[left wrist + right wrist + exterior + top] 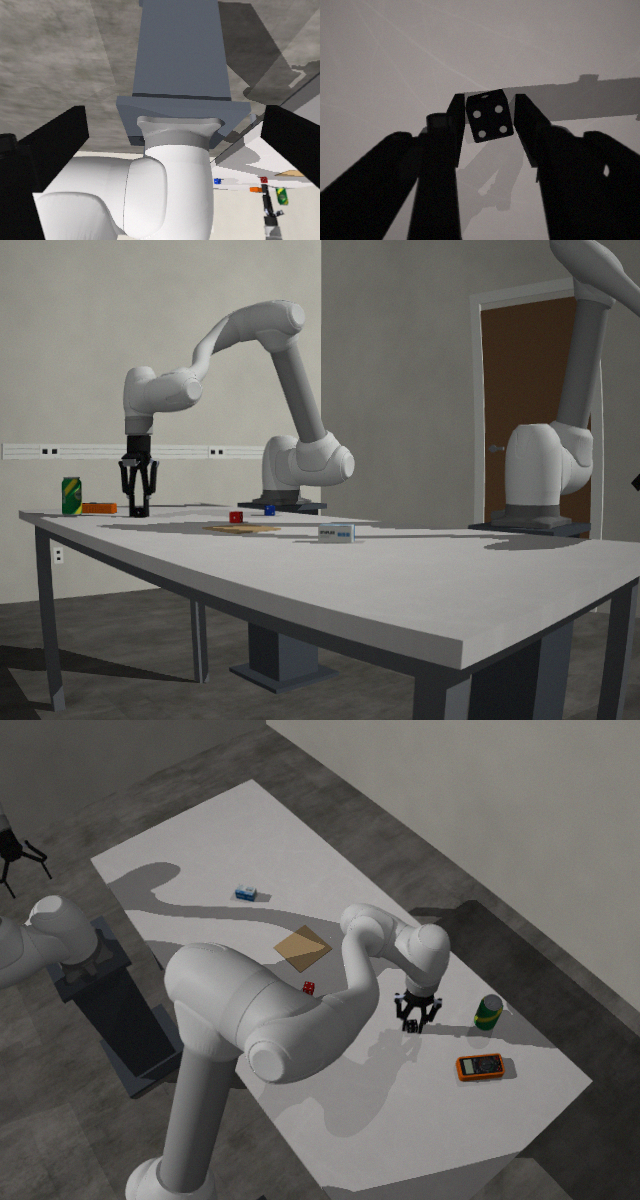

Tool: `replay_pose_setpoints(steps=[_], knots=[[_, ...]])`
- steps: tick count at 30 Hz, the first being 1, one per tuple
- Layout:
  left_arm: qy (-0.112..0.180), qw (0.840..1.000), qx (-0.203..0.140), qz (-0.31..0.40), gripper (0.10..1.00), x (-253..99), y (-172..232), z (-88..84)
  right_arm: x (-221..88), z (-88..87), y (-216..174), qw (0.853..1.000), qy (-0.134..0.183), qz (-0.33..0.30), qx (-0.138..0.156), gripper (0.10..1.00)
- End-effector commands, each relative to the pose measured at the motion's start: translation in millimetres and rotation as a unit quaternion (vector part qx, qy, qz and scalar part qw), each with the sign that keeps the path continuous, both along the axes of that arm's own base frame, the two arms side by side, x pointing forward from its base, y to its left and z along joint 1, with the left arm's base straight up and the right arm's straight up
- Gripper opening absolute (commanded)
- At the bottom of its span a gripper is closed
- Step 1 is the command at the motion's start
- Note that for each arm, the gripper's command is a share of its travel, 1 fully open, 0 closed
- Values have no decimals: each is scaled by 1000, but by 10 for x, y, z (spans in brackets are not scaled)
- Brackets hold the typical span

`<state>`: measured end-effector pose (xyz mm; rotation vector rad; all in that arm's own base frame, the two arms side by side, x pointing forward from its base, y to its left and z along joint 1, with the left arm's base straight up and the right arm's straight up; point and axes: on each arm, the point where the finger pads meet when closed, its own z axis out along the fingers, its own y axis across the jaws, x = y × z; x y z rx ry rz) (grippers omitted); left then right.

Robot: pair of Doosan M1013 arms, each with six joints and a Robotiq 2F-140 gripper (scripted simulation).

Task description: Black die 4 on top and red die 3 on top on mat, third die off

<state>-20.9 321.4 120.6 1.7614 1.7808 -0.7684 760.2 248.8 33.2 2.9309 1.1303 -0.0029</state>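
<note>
The black die (412,1025) (138,511) (490,120) rests on the table, four pips on its upper face in the right wrist view. My right gripper (413,1024) (139,509) (489,109) is partly open with its fingers down around the die; narrow gaps show on both sides. The red die (308,988) (236,516) (264,180) stands off the mat; its top number is too small to read. The blue die (269,510) (217,181) is off the mat, hidden in the top view. The tan mat (302,947) (241,528) bears nothing. My left gripper (32,887) (174,121) is wide open, away from the table.
A green can (487,1013) (71,495) and an orange multimeter (479,1066) (99,507) stand near my right gripper. A small blue and white box (245,892) (336,532) lies beyond the mat. The right arm reaches over the table beside the red die.
</note>
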Motion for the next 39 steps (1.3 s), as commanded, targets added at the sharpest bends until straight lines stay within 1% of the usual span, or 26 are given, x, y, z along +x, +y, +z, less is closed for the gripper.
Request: replay_pose_setpoints(steps=[1,14,15,39], knots=[[0,1000,1,0,1000,-1,3,4,5,13,3,1000,-1,0,0,351],[0,1000,1,0,1000,-1,3,4,5,13,3,1000,-1,0,0,351],[0,1000,1,0,1000,-1,3,4,5,13,3,1000,-1,0,0,243],[0,1000,1,0,1000,-1,3,4,5,13,3,1000,-1,0,0,243]])
